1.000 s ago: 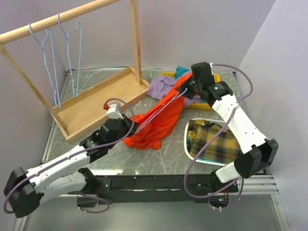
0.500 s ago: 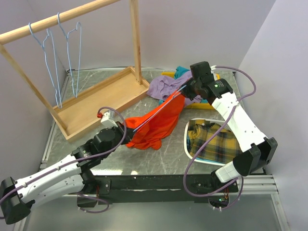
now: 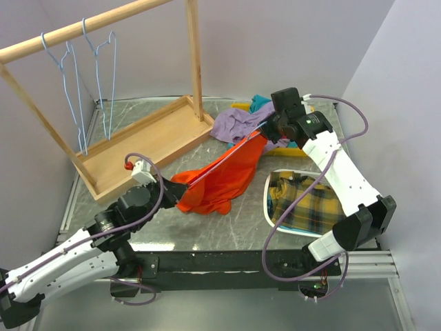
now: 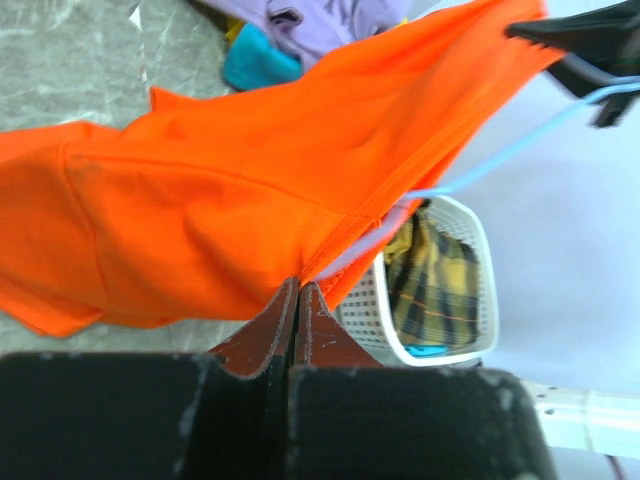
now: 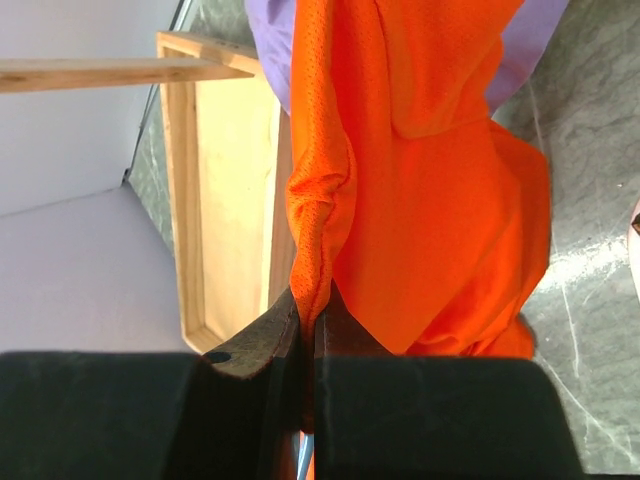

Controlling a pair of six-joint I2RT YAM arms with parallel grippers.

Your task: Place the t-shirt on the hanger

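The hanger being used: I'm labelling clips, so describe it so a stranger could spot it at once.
From the wooden rack at the left, look right to the orange t-shirt stretched between the left gripper and right gripper. The hanger is the thin light-blue wire running along it. The other two hang on the rail; this one is off it.

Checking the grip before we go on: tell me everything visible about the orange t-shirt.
The t-shirt is bright orange, plain, mesh-like cloth, rumpled, stretched between both shut claws: the left claw pinches one edge, the right claw another. Its lower part sags onto the grey table. The blue wire hanger runs along its upper edge.
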